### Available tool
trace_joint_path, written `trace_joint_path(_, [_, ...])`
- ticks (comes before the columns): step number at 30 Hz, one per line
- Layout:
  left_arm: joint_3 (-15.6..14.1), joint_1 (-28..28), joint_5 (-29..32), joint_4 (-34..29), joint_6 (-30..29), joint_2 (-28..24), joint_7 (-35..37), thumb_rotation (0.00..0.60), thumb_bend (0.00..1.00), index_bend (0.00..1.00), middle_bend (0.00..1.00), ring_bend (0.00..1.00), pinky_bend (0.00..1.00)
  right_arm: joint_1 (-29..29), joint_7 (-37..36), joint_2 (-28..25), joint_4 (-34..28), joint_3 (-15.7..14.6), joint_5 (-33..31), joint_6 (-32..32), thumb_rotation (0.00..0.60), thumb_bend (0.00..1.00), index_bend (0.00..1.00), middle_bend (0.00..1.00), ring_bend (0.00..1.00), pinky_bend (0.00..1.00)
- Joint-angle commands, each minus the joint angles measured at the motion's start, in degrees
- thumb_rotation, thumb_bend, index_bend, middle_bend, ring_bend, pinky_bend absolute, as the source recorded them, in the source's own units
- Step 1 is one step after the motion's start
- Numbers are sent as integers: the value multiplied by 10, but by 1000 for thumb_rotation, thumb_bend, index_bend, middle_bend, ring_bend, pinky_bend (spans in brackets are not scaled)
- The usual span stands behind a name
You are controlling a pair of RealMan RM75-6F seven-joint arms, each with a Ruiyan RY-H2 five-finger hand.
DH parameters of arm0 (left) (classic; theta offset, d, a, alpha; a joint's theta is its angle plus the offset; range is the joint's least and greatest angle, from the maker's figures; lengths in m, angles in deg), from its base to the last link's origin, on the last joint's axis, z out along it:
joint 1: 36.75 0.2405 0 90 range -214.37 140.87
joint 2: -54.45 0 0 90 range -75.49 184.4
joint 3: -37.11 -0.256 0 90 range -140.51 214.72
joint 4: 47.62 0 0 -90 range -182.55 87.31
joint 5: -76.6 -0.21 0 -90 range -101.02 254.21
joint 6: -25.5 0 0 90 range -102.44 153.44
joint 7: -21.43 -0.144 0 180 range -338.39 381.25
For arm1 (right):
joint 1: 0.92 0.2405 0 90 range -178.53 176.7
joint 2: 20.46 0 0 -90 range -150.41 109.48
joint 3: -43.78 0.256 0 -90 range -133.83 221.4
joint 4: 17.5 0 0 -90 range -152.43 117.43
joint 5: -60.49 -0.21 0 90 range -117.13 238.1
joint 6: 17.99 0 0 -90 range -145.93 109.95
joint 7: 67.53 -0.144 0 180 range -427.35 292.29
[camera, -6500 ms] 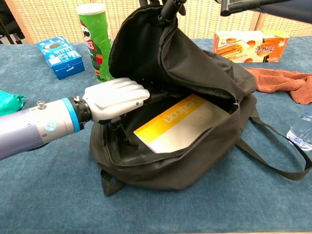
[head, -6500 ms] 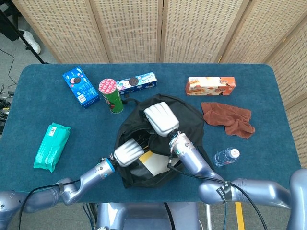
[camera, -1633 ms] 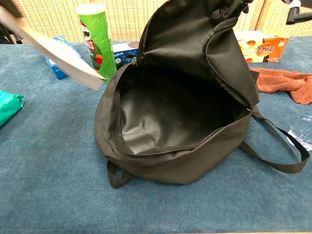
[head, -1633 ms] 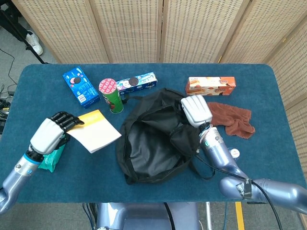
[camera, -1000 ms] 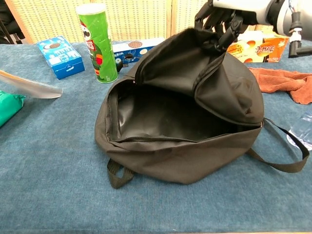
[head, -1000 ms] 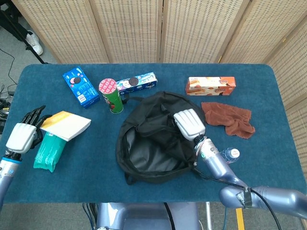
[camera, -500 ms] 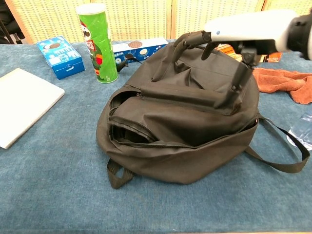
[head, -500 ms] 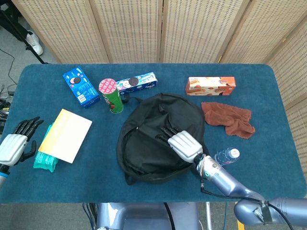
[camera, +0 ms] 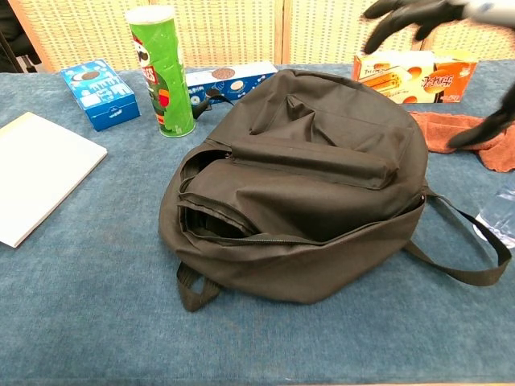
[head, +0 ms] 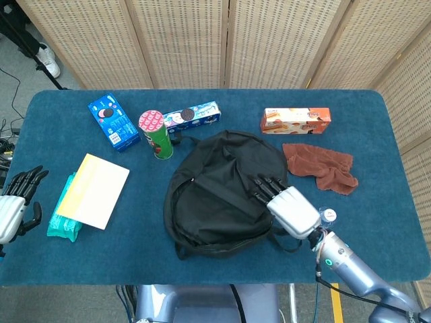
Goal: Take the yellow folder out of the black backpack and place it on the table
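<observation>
We are seeing the yellow folder point(head: 93, 190) lying flat on the worktop point(head: 377, 134), well to the left of the black backpack point(head: 222, 192), with its left edge resting over the green wipes packet point(head: 60, 219). The backpack is slumping with its zip mouth half open. Our left robot hand point(head: 15, 204) is hovering just left of the folder, empty, with the fingers spread. Our right robot hand point(head: 288, 206) is hanging over the right edge of the backpack, also empty, its fingers apart.

We are judging the task as almost done. The risks are small ones. The folder is sitting partly on the soft packet, so a brush from the left robot hand could tip or slide it. The right robot hand is close to the backpack strap point(camera: 463, 265) and the water bottle point(head: 324, 215); a careless move could catch the strap and drag the backpack, or knock the bottle.
</observation>
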Motion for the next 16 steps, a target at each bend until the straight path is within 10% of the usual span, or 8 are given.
trace_joint_path(1, [6,14,11,-33,-11,-4,-30,600,780,0,0,0,0,-68,-40,-19,52,-12,46,96,600,0,155,0,0,153])
trace_joint_path(16, [10,52,16,-88,-36,23,-132,600,754,0,0,0,0,-233,-146,33,208,-23,47,286,600,0,100,0,0,3])
